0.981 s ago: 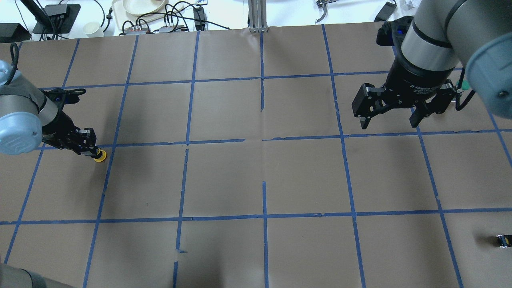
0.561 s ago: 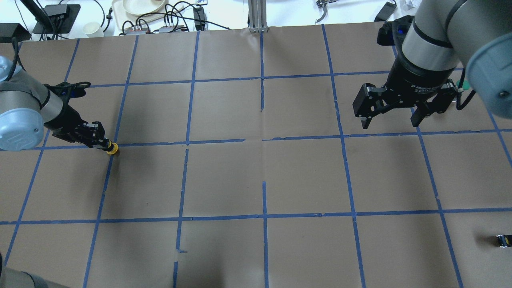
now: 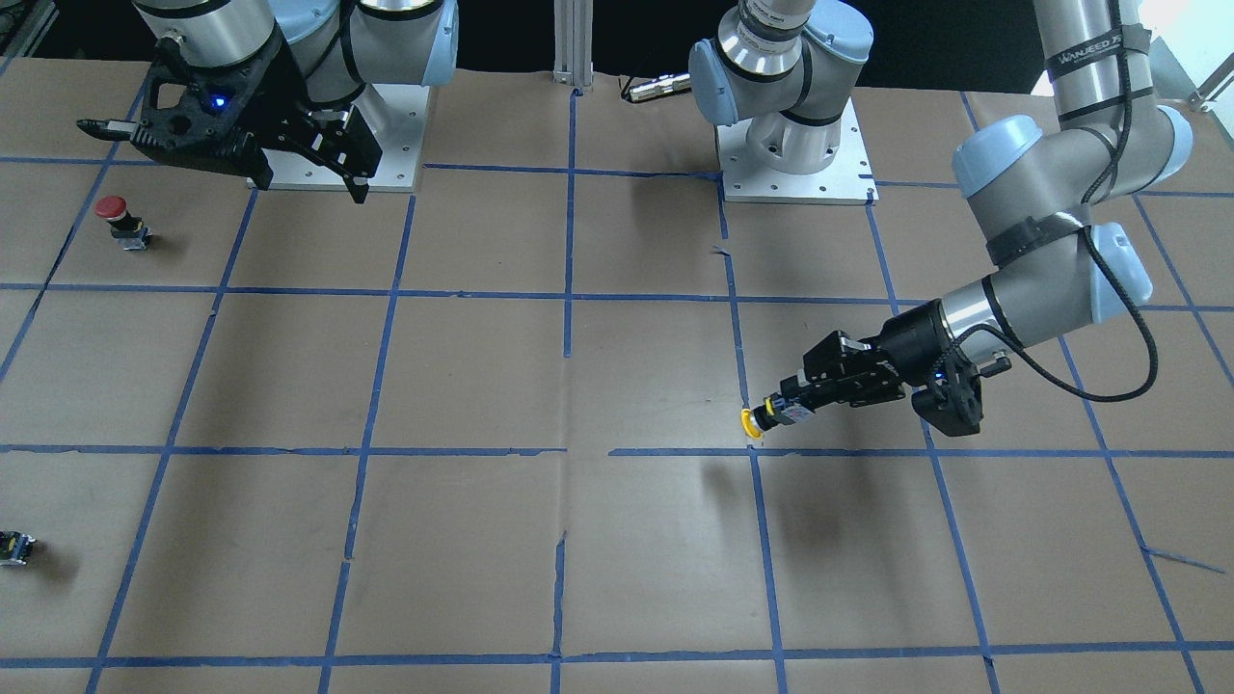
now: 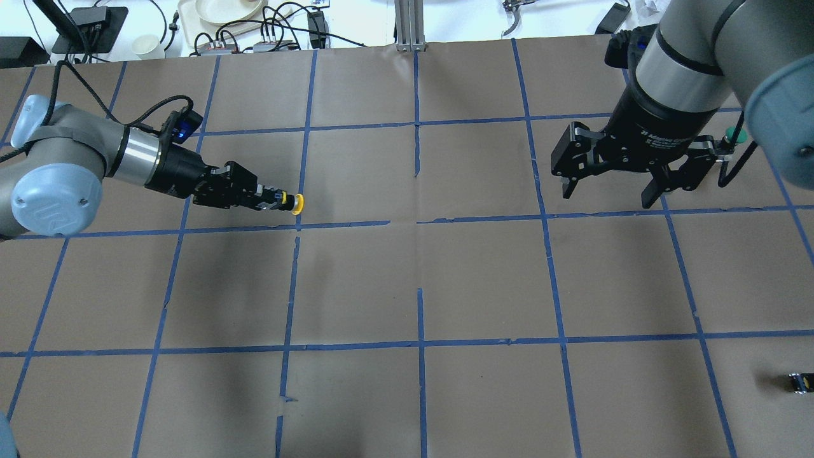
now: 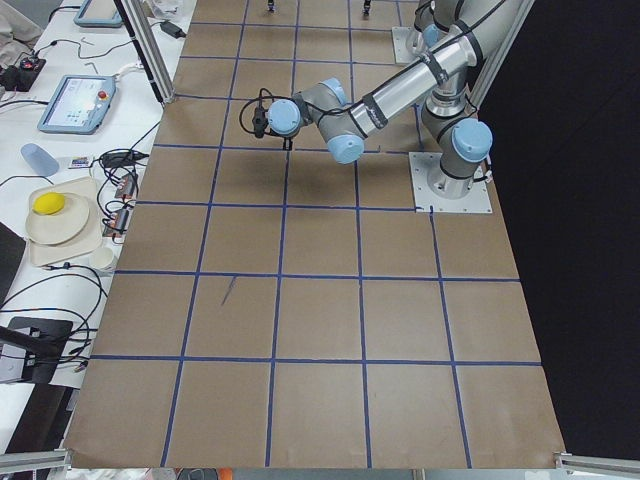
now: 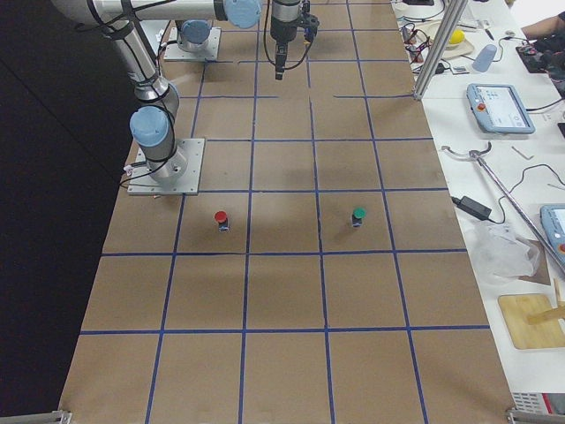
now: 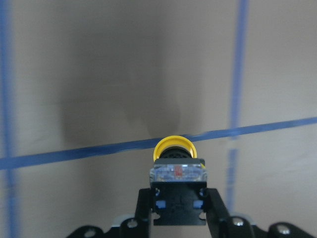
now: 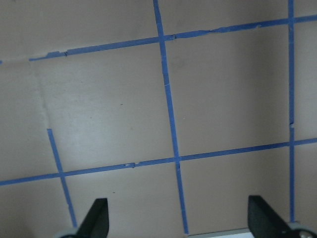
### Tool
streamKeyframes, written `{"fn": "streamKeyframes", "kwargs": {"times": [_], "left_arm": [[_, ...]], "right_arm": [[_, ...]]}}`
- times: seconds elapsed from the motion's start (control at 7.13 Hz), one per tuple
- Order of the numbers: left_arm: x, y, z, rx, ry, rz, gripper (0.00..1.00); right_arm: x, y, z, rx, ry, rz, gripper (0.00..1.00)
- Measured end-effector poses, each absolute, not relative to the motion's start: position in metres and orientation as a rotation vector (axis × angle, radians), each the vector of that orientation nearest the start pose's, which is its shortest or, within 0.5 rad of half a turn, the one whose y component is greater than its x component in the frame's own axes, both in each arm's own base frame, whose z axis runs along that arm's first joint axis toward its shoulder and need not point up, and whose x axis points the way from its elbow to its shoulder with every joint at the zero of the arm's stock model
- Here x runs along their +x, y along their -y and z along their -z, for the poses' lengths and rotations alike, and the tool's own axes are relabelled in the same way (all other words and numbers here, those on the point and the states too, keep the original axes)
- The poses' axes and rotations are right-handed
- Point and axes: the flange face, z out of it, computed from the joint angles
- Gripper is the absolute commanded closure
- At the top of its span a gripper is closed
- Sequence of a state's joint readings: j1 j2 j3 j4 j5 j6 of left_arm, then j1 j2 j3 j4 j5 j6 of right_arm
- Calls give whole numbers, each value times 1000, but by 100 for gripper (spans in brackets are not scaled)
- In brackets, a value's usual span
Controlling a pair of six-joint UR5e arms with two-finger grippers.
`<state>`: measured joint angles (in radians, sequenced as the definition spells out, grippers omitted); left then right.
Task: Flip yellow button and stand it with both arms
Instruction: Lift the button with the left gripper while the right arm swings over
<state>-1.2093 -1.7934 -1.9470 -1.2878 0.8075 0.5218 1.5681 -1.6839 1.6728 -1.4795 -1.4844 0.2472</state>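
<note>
Yellow button [image 4: 294,203] is off the table [image 4: 483,280], tilted with its cap pointing mostly down and partly toward table centre (grey body back in the jaws). Left gripper [image 4: 268,198] is clamped on its body. Right gripper [image 4: 607,194] hangs spread wide, holding nothing, well apart.

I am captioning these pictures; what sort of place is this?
Probably a robotics lab: the left arm and right arm bolted to a table gridded with blue tape, a teach pendant alongside.
</note>
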Motion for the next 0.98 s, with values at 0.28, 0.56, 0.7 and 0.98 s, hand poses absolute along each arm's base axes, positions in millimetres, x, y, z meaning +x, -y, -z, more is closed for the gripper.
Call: {"fn": "streamKeyframes", "kwargs": {"times": [0.28,0.56,0.7,0.98], "left_arm": [[-54,511,-246,55,2020,-121,86],[-106,495,-250,106,1739,-169,86],[-130,492,-260,97,1637,-188,86],[-170,493,-284,36,1477,-236,86]], "right_arm": [[143,444,-487,749,-2771,-197,0],[137,453,-495,1020,-2477,-284,0],[140,457,-498,1096,-2352,-330,0],[148,466,-506,1162,-2179,-392,0]]}}
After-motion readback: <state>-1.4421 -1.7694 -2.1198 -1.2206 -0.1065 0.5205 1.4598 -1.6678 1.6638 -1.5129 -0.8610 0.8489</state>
